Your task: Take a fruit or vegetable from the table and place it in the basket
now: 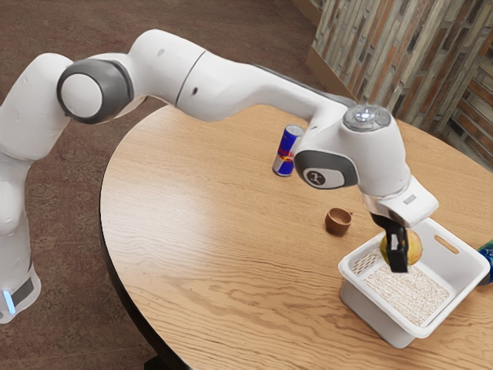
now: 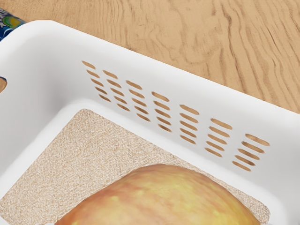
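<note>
Wooden table (image 1: pixel 192 231); black tool (image 1: pixel 401 256) grasping yellowish fruit (image 1: pixel 414 247), fingers spread to its width, over white basket (image 1: pixel 367 297)

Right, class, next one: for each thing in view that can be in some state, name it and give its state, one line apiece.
Gripper: shut on the fruit, fingers pointing down.
Fruit: held over the inside of the basket, not let go.
Basket: upright, open at the top.
Cup: upright, mouth up.
Can: standing upright.
Blue-green item: partly cut off, cannot tell.
</note>
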Available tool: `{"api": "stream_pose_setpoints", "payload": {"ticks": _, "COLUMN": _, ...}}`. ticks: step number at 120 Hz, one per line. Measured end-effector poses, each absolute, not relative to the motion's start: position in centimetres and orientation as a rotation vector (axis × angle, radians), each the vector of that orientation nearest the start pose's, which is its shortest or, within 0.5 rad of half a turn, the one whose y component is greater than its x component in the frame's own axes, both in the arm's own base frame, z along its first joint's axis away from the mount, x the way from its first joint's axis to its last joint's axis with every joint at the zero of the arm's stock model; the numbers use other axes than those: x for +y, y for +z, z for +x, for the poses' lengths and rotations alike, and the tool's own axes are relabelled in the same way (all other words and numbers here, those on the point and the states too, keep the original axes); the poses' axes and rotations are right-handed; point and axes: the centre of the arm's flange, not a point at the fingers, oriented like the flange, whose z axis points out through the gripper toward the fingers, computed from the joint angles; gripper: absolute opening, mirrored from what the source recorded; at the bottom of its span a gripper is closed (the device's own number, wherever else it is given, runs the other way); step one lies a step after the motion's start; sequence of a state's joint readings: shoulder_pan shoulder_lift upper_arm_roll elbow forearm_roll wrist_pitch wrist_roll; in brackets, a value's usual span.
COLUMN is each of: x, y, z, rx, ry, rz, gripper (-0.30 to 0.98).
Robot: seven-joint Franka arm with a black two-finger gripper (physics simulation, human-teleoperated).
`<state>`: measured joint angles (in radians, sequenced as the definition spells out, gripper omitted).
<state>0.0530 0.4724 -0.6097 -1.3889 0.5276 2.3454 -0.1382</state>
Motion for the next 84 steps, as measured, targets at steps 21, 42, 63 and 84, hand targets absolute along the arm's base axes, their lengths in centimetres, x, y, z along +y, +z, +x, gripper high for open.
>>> {"api": "stream_pose_setpoints", "payload": {"ticks": 21, "x": -29.2, "y": 53.3, "z": 66.4, "rx": 0.762, "ry": -0.905, "rz": -2.91, "gripper": 0.57}}
{"api": "stream_pose_setpoints", "payload": {"ticks": 42, "x": -29.2, "y": 53.4, "z": 66.3, "rx": 0.727, "ry": -0.887, "rz": -2.952, "gripper": 0.64}}
{"api": "stream_pose_setpoints", "payload": {"ticks": 63, "x": -15.0, "y": 67.7, "z": 59.5, "rx": 0.26, "ry": -0.712, "rz": -2.875, "gripper": 0.66}}
{"api": "stream_pose_setpoints", "payload": {"ticks": 84, "x": -5.2, "y": 68.5, "z": 49.9, "rx": -0.101, "ry": -0.336, "rz": -2.915, "gripper": 0.67}}
